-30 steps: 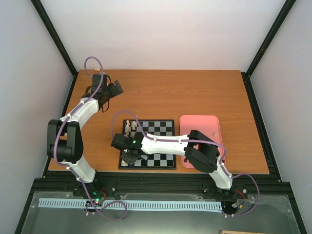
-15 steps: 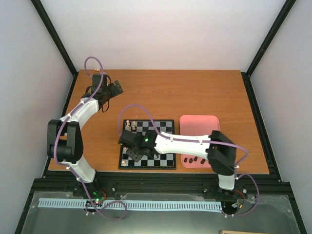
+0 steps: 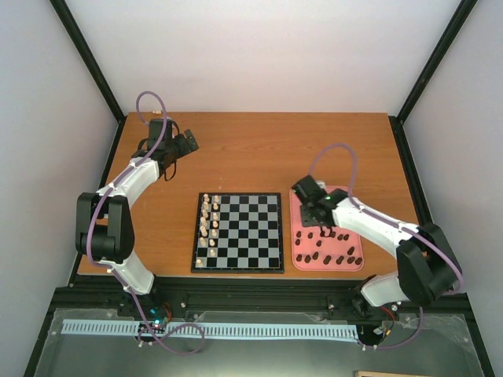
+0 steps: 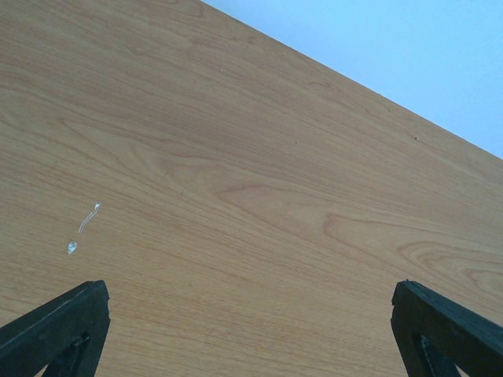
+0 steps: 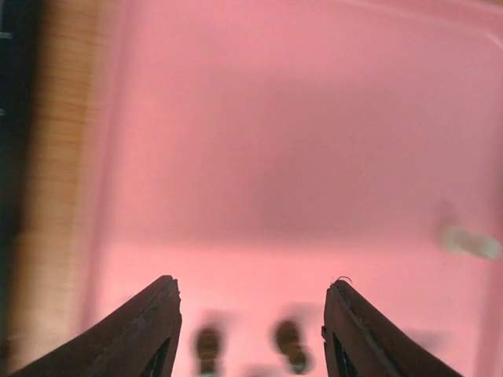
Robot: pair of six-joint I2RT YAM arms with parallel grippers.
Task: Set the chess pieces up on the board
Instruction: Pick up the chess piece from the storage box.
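Cream chess pieces [image 3: 206, 224] stand in roughly two columns along the left edge of the board [image 3: 251, 228], which lies in the lower middle of the bench [image 3: 259, 149]. Dark brown pieces [image 3: 324, 258] are scattered over the lower half of the pink tray [image 3: 330, 269], just right of the board. I see my right tool [image 3: 305, 190] hanging over the tray's upper left corner, its fingers spread with nothing between them. Its wrist view shows two blurred dark pieces below. My left tool [image 3: 187, 143] sits at the upper left of the bench, spread wide over wood, well apart from the board.
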